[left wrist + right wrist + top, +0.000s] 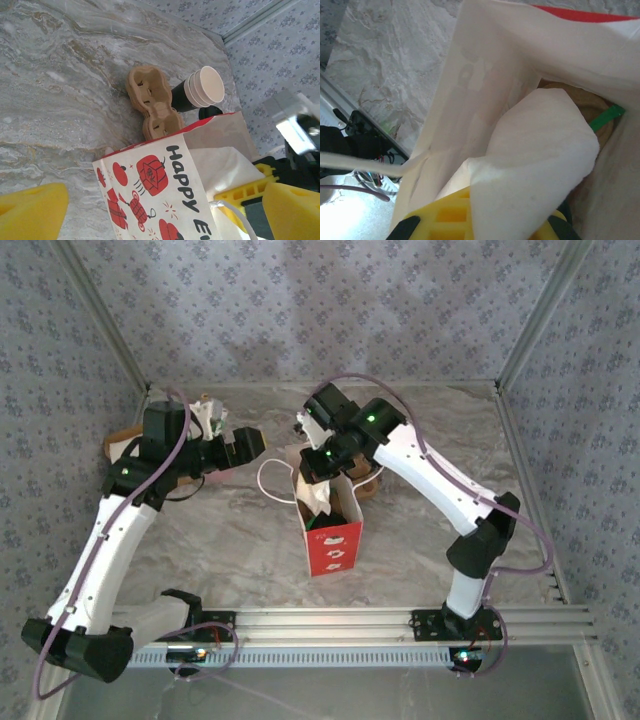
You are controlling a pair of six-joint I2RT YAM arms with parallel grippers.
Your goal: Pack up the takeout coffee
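From above, the red paper bag (332,535) is seen upright mid-table. The right gripper (318,468) is poised at its mouth, and the left gripper (248,445) is set off to the left, jaws wide apart.

At the left wrist, the black cup (181,97) is found just beside the cardboard carrier (152,102), behind the bag, with pale rims at its mouth. It is judged light, thin-walled and easily crushed, so a gentle hold around the side wall is advised.

At the right wrist, the jaws are seen together, apparently pinched on white paper (535,165) inside the bag.
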